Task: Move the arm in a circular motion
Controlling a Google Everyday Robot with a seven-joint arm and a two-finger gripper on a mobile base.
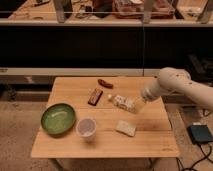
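My cream-white arm (176,85) reaches in from the right over the wooden table (105,142). It tapers to a pale-yellowish tip, the gripper (138,104), which hangs above the table's right-middle part. In my view the tip is just at the right end of a lying clear bottle (122,102). I cannot tell whether it touches the bottle.
On the table are a green bowl (58,119), a clear cup (86,128), a pale sponge-like block (125,128), a brown snack bar (95,96) and a small reddish-brown item (105,83). A dark shelf unit stands behind. A blue box (200,133) lies on the floor at right.
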